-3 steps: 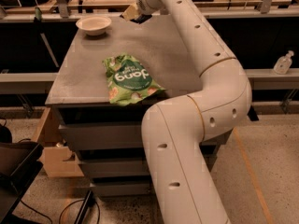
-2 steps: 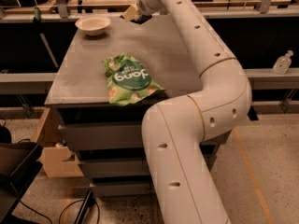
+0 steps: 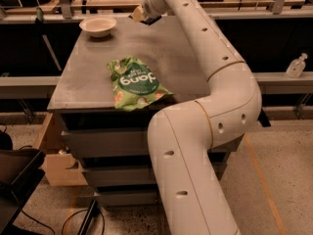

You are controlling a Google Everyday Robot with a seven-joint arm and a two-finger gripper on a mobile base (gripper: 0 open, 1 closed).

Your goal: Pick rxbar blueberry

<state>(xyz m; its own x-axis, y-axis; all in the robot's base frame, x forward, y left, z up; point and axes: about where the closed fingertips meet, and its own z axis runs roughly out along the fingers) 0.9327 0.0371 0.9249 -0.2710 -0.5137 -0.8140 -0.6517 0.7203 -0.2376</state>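
Observation:
My gripper (image 3: 140, 14) is at the far edge of the grey table (image 3: 93, 82), at the end of the white arm (image 3: 195, 43) that reaches across the table's right side. It is just right of the white bowl. A small dark patch shows right under the gripper, but I cannot tell what it is. I see no dark navy-blue rxbar blueberry; it is hidden or out of view. A large green snack bag (image 3: 134, 83) lies flat near the table's front edge, well short of the gripper.
A white bowl (image 3: 98, 26) stands at the table's far left corner. A shelf with clutter runs behind the table. A clear bottle (image 3: 296, 65) stands on a ledge at the right. A cardboard box (image 3: 58, 165) and a dark bin (image 3: 17, 175) sit on the floor at the left.

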